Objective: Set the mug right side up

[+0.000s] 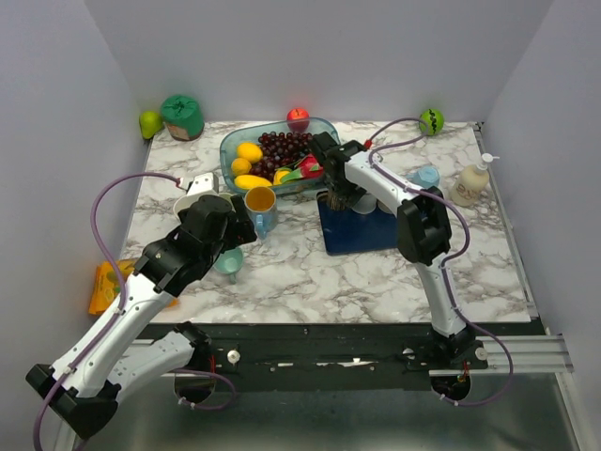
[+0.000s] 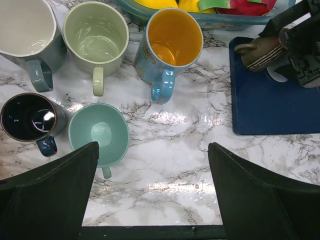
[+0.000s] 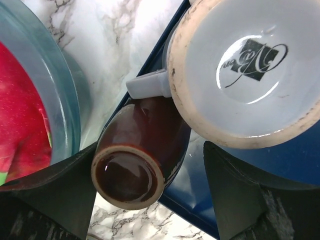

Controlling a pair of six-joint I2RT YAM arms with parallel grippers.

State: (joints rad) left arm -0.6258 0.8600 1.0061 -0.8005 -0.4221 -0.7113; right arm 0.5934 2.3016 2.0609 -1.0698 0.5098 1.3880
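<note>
A brown mug (image 3: 137, 160) sits tilted at the left edge of the blue mat (image 3: 280, 195), its base toward the right wrist camera. A white mug (image 3: 245, 70) stands upside down on the mat right beside it. My right gripper (image 3: 150, 200) is open and straddles the brown mug: the left finger is close against it, the right finger stands apart. The brown mug (image 2: 256, 52) also shows in the left wrist view, next to the right gripper (image 2: 300, 55). My left gripper (image 2: 152, 200) is open and empty above bare marble.
Several upright mugs stand at the left: orange-lined blue (image 2: 170, 45), pale green (image 2: 95, 37), grey-blue (image 2: 27, 30), dark (image 2: 30, 117), teal (image 2: 100, 132). A glass dish of fruit (image 1: 230, 141) is behind the mat. A soap bottle (image 1: 472, 180) stands at the right.
</note>
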